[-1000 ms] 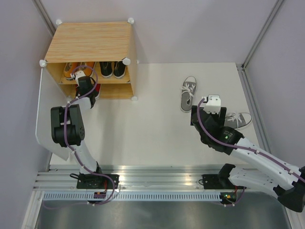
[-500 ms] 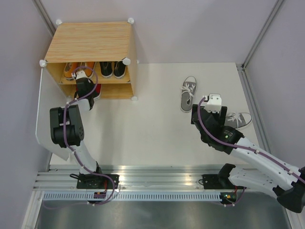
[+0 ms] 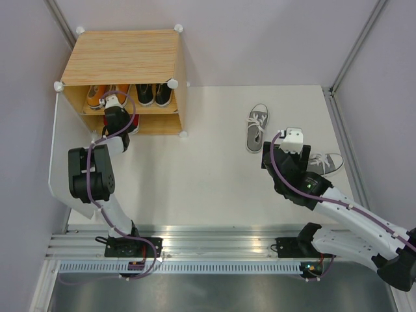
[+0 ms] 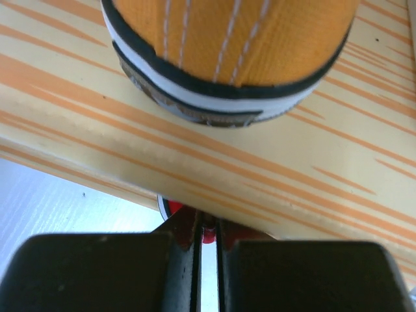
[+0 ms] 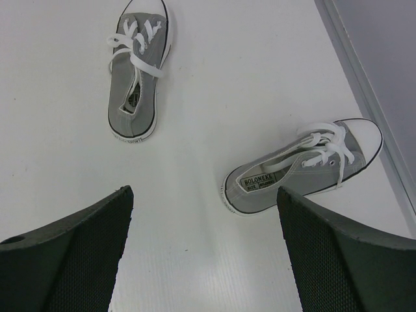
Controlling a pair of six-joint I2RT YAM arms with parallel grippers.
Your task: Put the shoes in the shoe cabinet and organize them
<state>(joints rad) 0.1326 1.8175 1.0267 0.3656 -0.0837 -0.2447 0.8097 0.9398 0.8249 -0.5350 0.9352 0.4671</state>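
We are looking down on a cube-shaped wood-grain shoe cabinet (image 3: 123, 55). The left gripper (image 4: 208, 229) is reaching into its lower compartment, its fingers pinching a sliver of a red canvas sneaker (image 3: 132, 123). On the shelf just above it, an orange canvas pair (image 3: 99, 96) and a black pair (image 3: 153, 94) are sitting. The right gripper (image 5: 205, 250) is hovering wide and empty. Ahead of it, two grey lace-up sneakers (image 5: 138, 71) are lying on the white table (image 5: 214, 117), not yet stored. We are judging the task over halfway.
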